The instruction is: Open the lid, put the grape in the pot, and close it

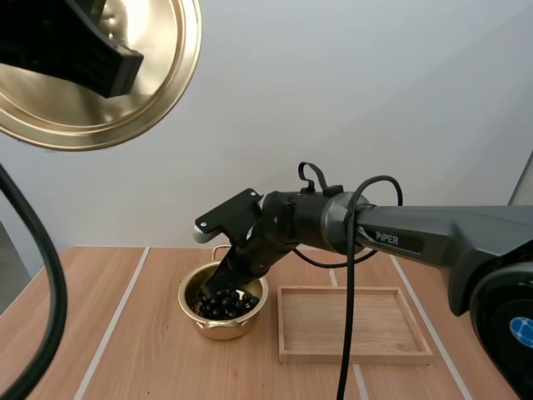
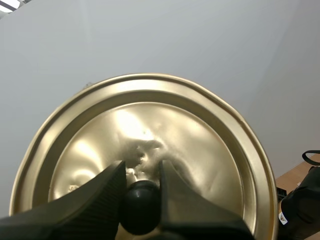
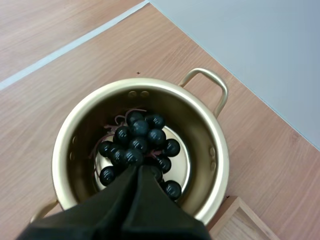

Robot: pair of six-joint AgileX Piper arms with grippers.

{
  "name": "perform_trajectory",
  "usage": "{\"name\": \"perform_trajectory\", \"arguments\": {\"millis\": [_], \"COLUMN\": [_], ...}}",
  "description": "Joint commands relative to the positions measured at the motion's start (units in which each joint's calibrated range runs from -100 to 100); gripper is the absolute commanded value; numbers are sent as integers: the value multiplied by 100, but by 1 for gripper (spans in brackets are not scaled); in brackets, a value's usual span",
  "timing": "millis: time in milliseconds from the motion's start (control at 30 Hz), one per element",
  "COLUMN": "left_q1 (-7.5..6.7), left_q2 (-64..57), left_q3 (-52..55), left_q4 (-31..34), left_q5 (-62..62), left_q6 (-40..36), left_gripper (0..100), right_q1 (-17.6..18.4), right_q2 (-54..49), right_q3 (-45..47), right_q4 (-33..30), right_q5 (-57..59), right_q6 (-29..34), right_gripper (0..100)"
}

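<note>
— Where is the lid [image 1: 158, 75] from where you stand?

— Up in the air, well above the tabletop [image 1: 125, 333]. The left tool [image 2: 141, 170] has it by the black knob [image 2: 141, 205]. The two fingers stand a little apart, with the knob pinched between them. The lid's golden face is turned my way, tilted rather than flat.

— And the bunch of grapes [image 3: 140, 137]?

— Down in the pot [image 3: 220, 165]. They're dark round berries, heaped on the bottom towards the near wall, with a few reddish stems showing among them.

— Is the right arm clear of them?

— No, it reaches from the right and slopes down over the rim. The right tool [image 3: 137, 170] is inside the pot. Its fingers are pressed together into one dark wedge, and the tips are nipped onto the top of the bunch.

— Where does the pot sit?

— On the tabletop, upright and uncovered. One looped handle [image 3: 207, 80] is on its far side. A wooden tray [image 1: 354, 325] lies just beside it to the right, a little apart from it.
</note>
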Motion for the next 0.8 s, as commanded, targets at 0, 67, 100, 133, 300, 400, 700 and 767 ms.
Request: {"name": "perform_trajectory", "arguments": {"millis": [0, 67, 100, 133, 300, 400, 700, 767], "left_q1": [-10, -10, -10, -10, -10, -10, -10, -10], "left_q2": [-21, -9, 3, 14, 277, 599, 1232, 1325], "left_q3": [-41, -41, -41, -41, -27, 117, 1569, 1949], "left_q4": [159, 289, 322, 394, 653, 572, -263, -376], "left_q5": [-9, 68, 86, 86, 86, 86, 86, 86], "left_q6": [-31, -31, -31, -31, -31, -31, 460, 537], "left_gripper": [0, 0, 0, 0, 0, 0, 0, 0], "right_q1": [-70, -148, -171, -221, -405, -421, -421, -475], "right_q2": [-309, -656, -739, -1066, -2337, -3367, -6095, -6500], "right_q3": [-30, -18, -5, 69, 550, 957, 1094, 1107], "right_q4": [72, 101, 115, 126, 126, 92, -634, -817], "right_q5": [564, 848, 897, 960, 1394, 1939, 4012, 4484], "right_q6": [-71, -71, -71, -71, -71, -71, 307, 306], "right_gripper": [0, 0, 0, 0, 0, 0, 0, 0]}}
